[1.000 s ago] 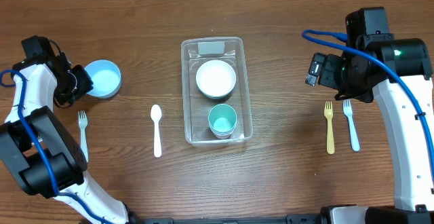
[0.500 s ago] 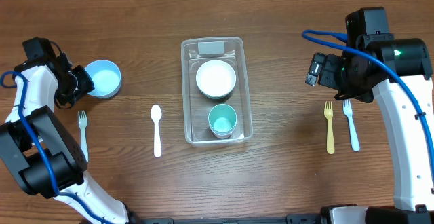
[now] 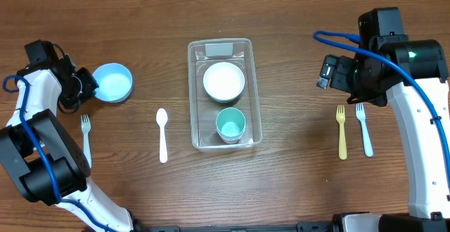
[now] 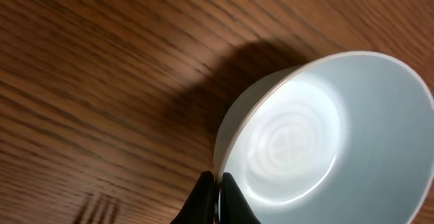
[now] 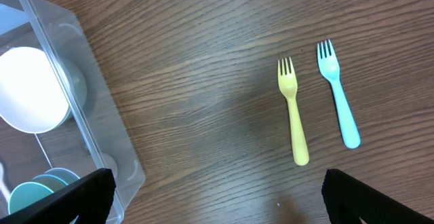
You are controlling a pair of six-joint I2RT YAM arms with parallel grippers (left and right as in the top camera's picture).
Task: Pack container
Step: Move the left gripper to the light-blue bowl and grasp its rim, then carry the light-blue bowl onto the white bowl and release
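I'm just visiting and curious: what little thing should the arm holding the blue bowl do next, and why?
Probably carry the blue bowl rightward toward the container. The left gripper is pinched on its rim, the bowl is outside the container, and a white bowl and teal cup are already inside.

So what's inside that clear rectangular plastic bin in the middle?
Inside the clear rectangular plastic bin sit a round white bowl and a small teal cup, both open side up. Whatever lies beneath the bowl is covered by it.
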